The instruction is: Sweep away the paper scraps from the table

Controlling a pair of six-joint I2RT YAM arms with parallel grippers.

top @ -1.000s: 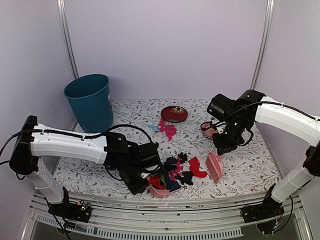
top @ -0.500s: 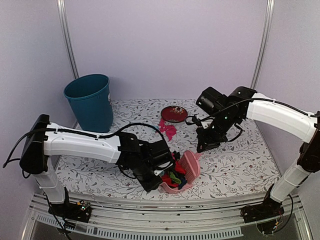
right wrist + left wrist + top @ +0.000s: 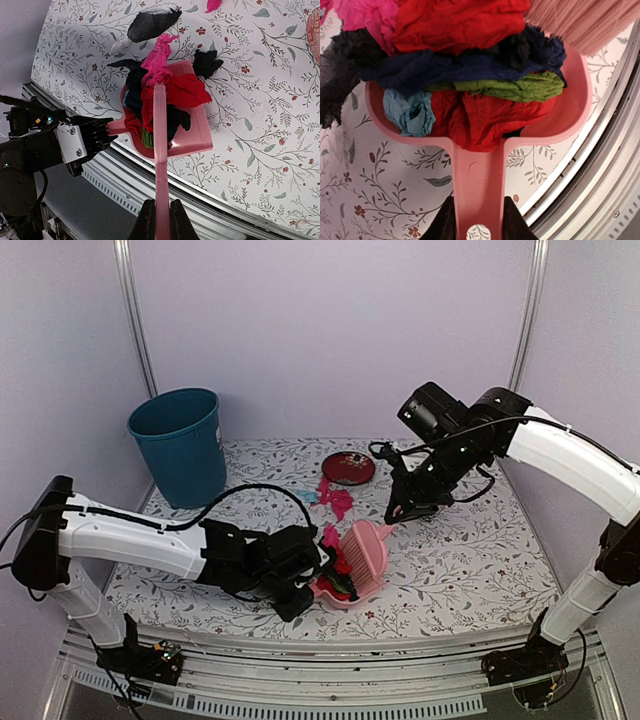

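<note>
My left gripper (image 3: 300,596) (image 3: 477,226) is shut on the handle of a pink dustpan (image 3: 343,591) (image 3: 478,175) that rests on the table (image 3: 470,560) near the front edge. Paper scraps (image 3: 470,22) in red, black, green, light blue and pink are heaped in the pan (image 3: 197,137). My right gripper (image 3: 398,512) (image 3: 161,222) is shut on the handle of a pink brush (image 3: 366,552) (image 3: 160,150), whose bristles (image 3: 590,20) press against the heap. Loose scraps lie beyond the pan: pink and light blue ones (image 3: 335,500), black ones (image 3: 150,25).
A teal bin (image 3: 180,440) stands at the back left corner. A round dark-red plate (image 3: 349,468) sits at the back middle. The table's metal front rail (image 3: 150,190) runs just below the dustpan.
The right arm has carried the brush leftward from the table's right side, pushing the scraps into the dustpan. The left gripper and pan have shifted slightly right.
</note>
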